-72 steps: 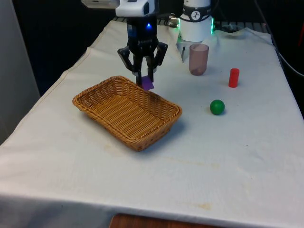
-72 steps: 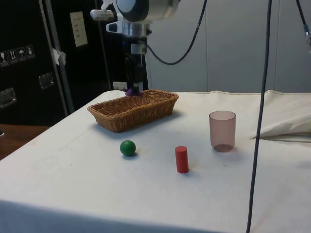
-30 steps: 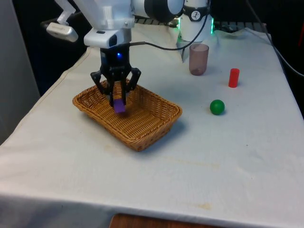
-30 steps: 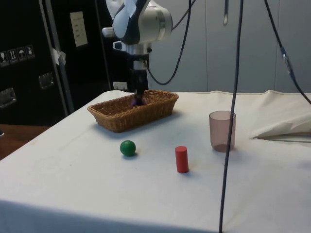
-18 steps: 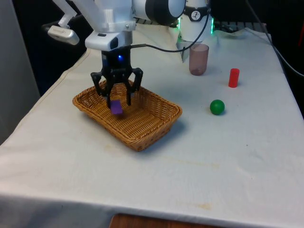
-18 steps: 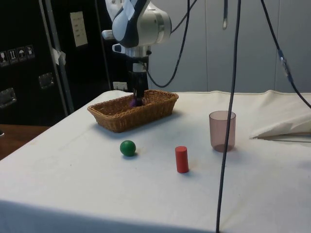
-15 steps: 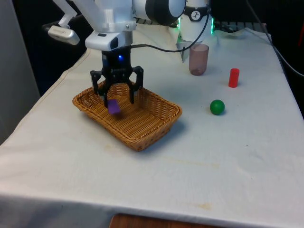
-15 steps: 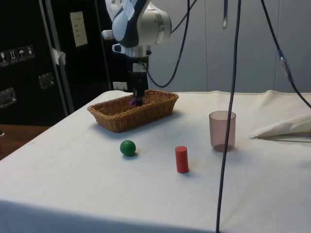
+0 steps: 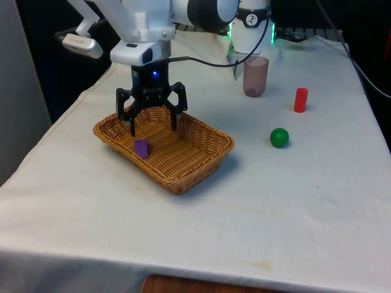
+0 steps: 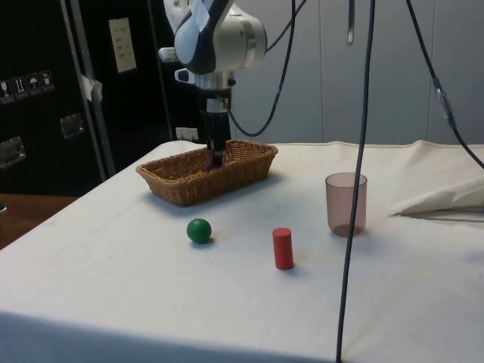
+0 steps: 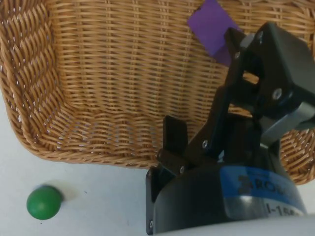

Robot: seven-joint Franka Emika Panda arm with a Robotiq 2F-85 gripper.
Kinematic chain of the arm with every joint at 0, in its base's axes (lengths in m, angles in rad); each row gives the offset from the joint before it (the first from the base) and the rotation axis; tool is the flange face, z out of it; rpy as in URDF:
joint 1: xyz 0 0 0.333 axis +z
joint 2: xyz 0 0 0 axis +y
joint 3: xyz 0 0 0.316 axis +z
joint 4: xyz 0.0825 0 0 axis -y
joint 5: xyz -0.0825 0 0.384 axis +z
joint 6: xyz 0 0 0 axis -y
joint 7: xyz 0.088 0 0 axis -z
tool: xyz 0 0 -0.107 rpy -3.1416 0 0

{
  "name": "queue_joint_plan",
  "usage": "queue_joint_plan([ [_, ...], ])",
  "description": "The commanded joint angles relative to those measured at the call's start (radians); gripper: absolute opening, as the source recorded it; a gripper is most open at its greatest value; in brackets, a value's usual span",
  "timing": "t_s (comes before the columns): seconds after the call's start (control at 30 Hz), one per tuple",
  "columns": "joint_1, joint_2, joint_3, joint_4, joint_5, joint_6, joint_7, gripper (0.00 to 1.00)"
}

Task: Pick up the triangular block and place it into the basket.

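The purple triangular block (image 9: 142,148) lies loose on the floor of the wicker basket (image 9: 183,180), towards the front view's left. My gripper (image 9: 153,128) hangs just above it over the basket, open, with nothing between its fingers. In the side view the gripper (image 10: 215,151) points straight down into the basket (image 10: 189,189). The wrist view has the purple block (image 11: 210,27) flat on the weave, apart from the black finger (image 11: 175,133), inside the basket's wall (image 11: 29,98).
On the cloth at the front view's right are a green ball (image 9: 279,137), a red cylinder (image 9: 300,100) and a translucent pinkish cup (image 9: 255,76). The green ball (image 11: 44,202) lies outside the basket's rim in the wrist view.
The gripper opened from shut on the purple block. The block dropped from between the fingers to the basket floor, and the gripper stayed above the basket.
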Motion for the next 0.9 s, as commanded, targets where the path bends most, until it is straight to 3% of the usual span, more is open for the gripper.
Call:
queue_joint_plan([
  [0.0, -0.002, -0.003, 0.004, -0.001, 0.006, -0.001, -0.001, 1.00],
  [0.4, 0.012, -0.035, -0.011, -0.006, 0.012, -0.027, 0.021, 1.00],
  [0.43, 0.005, -0.030, -0.003, 0.000, 0.019, -0.024, 0.013, 1.00],
  [0.47, 0.014, -0.047, -0.015, -0.007, 0.009, -0.033, 0.026, 1.00],
  [0.63, 0.020, -0.077, -0.022, -0.008, 0.001, -0.048, 0.043, 1.00],
  [0.67, 0.008, -0.072, -0.009, -0.004, 0.016, -0.044, 0.027, 1.00],
  [0.7, 0.022, -0.084, -0.024, -0.008, -0.002, -0.051, 0.048, 1.00],
  [0.87, 0.031, -0.115, -0.028, -0.006, -0.021, -0.062, 0.084, 1.00],
])
